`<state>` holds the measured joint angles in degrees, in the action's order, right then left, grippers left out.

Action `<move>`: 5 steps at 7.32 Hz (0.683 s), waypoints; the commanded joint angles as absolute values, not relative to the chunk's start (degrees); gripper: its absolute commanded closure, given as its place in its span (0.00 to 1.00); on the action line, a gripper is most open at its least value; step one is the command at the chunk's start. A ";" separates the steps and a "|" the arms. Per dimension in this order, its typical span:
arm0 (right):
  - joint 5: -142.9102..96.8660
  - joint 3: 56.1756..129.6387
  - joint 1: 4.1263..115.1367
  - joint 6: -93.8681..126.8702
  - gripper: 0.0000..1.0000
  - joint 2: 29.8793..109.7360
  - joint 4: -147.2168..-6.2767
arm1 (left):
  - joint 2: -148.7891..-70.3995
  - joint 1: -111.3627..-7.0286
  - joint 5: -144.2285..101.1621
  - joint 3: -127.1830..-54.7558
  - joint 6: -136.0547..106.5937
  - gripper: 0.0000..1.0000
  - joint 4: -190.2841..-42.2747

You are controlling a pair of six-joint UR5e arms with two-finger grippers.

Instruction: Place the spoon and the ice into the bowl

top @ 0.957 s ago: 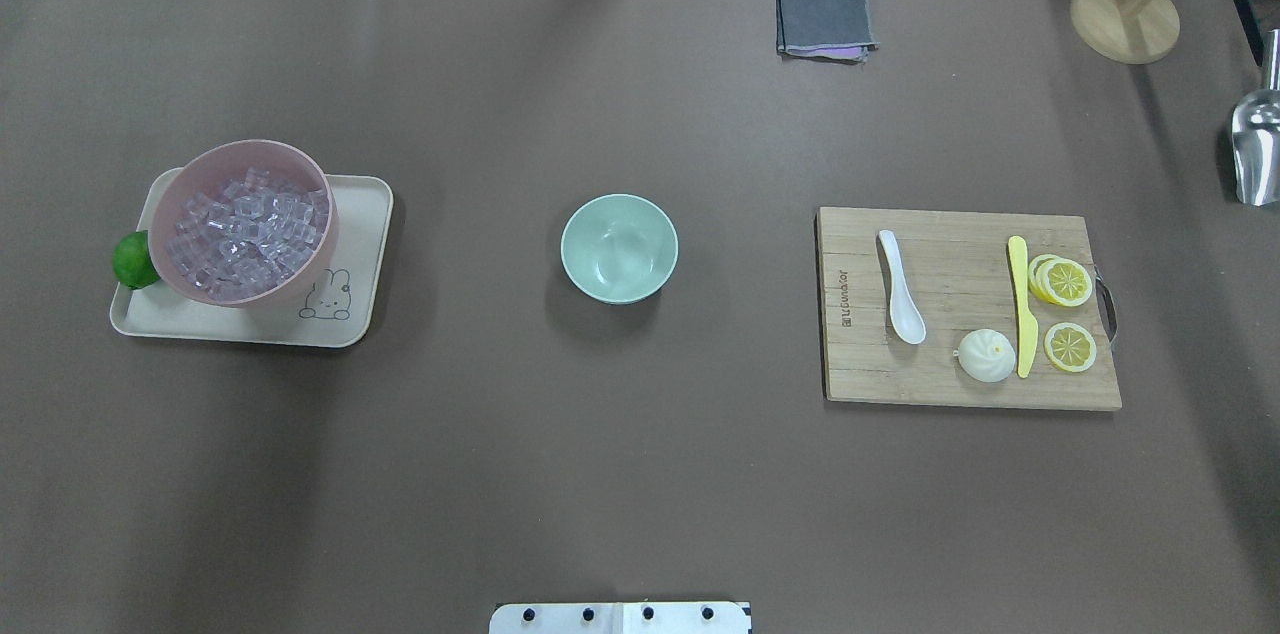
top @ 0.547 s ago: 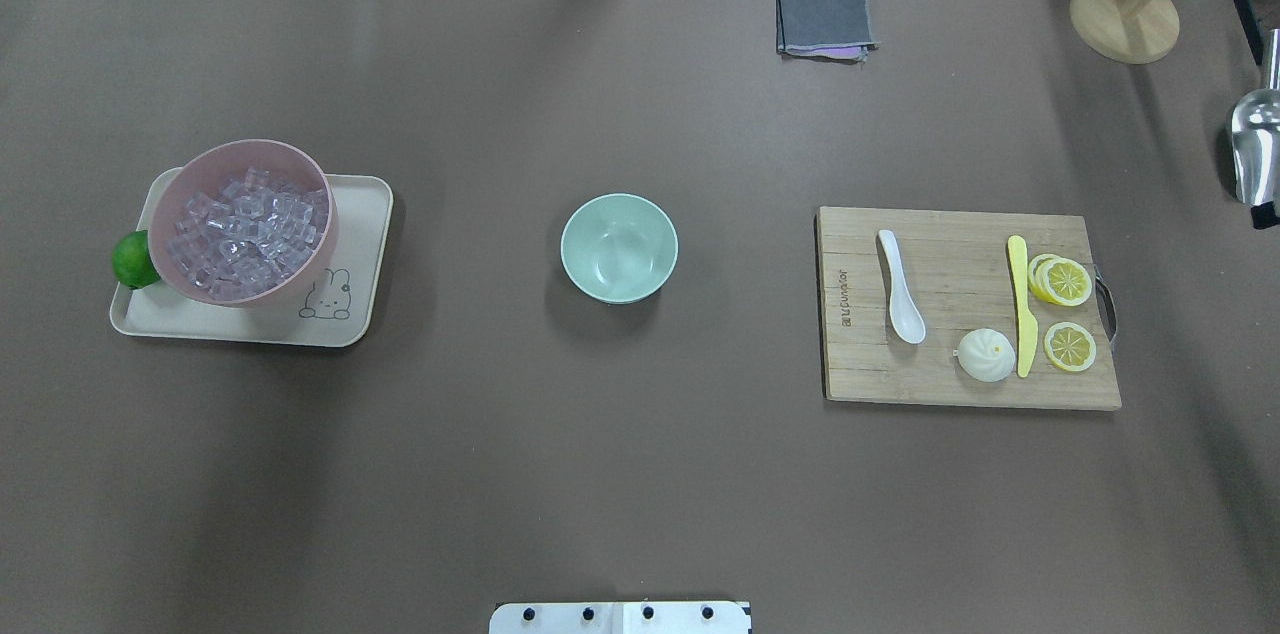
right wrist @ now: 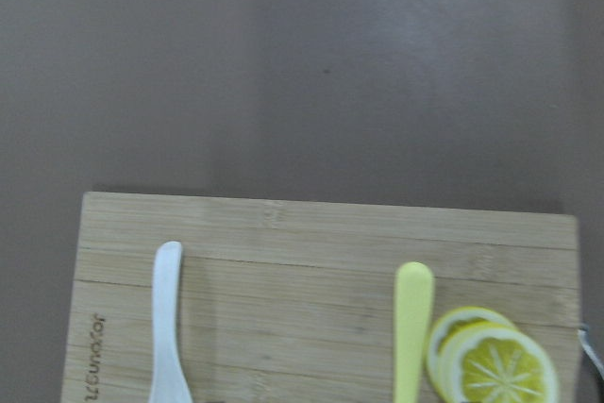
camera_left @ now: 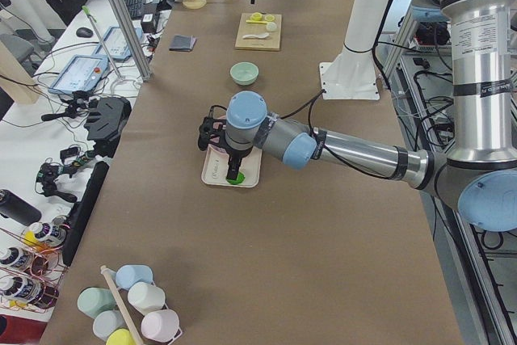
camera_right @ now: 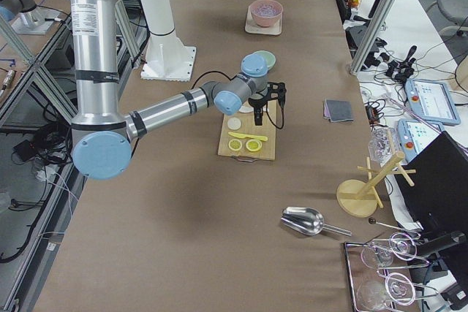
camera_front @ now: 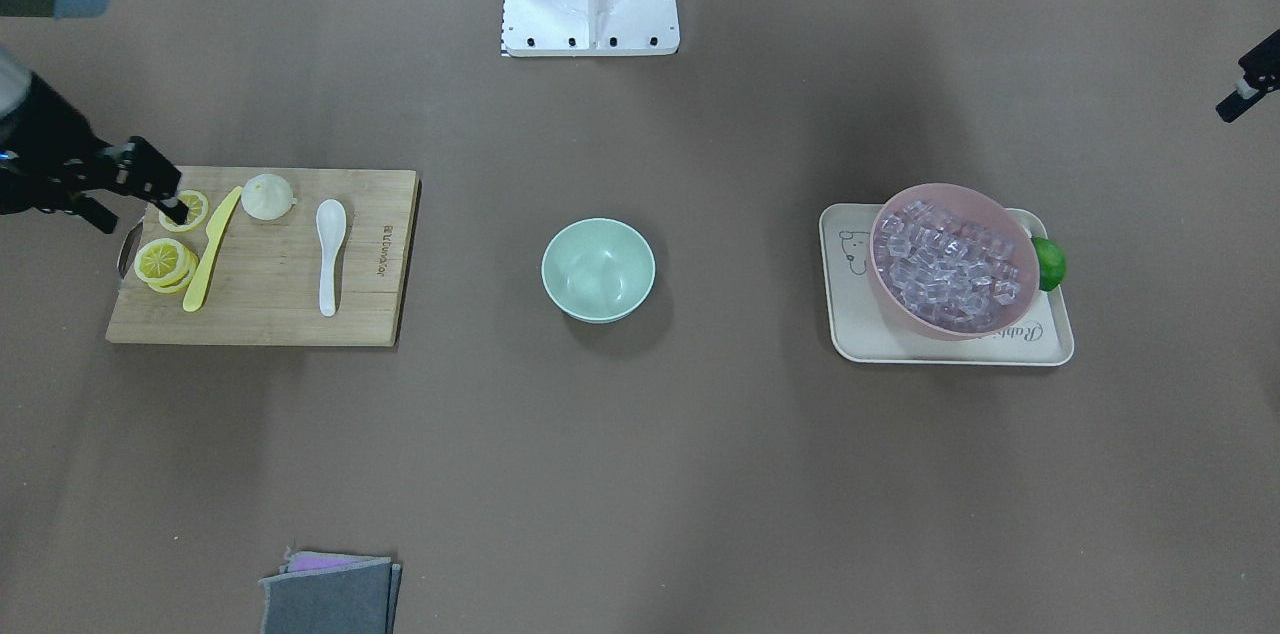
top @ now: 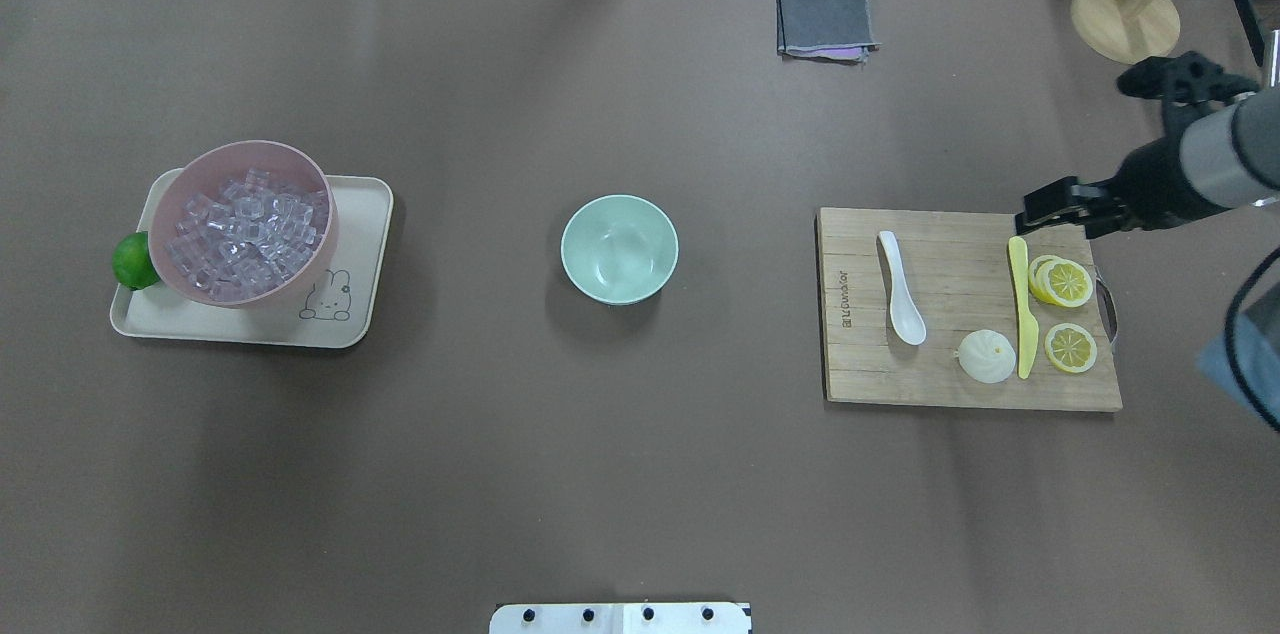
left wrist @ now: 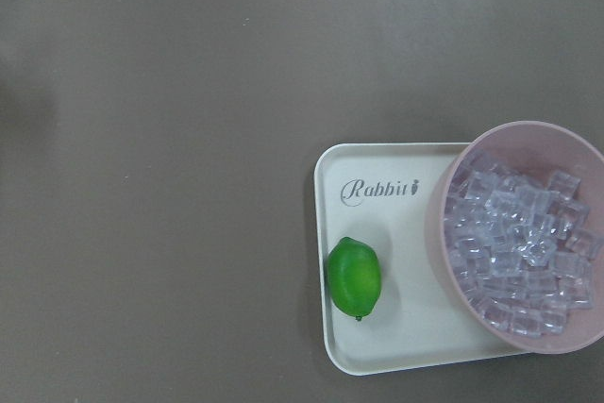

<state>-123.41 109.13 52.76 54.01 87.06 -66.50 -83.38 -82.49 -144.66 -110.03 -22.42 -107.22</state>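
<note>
Since half a second ago, the right arm has been brought into the overhead view from the right edge. Its right tool (top: pixel 1062 214) is now held above the far right corner of the rectangular bamboo cutting board (top: pixel 950 244), with fingers spread and nothing pinched.

The small glossy white soup spoon (top: pixel 900 286) lies flat on the board's left part, handle pointed away from the robot, well apart from that tool. It is judged stiff, light and slippery, and liable to chip if dropped. The short thick handle is best taken across its width, near its middle. A flat yellow plastic knife (top: pixel 1022 309) lies between spoon and tool.

The small round pale mint-green bowl (top: pixel 619 249) stands empty at mid-table. The clear glassy ice cubes (top: pixel 245 232) are heaped in a larger pink bowl (top: pixel 300 291) on a cream tray (top: pixel 200 324) at the robot's left. They are judged hard, slick and easily squeezed out of a pinch. The left tool (camera_left: pixel 220 145) hangs near that tray, spread wide.
</note>
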 commanded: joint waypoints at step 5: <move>-114.88 98.89 41.84 56.25 0.44 75.94 -66.53 | -86.57 -77.87 -144.32 -109.86 -27.60 0.02 -107.23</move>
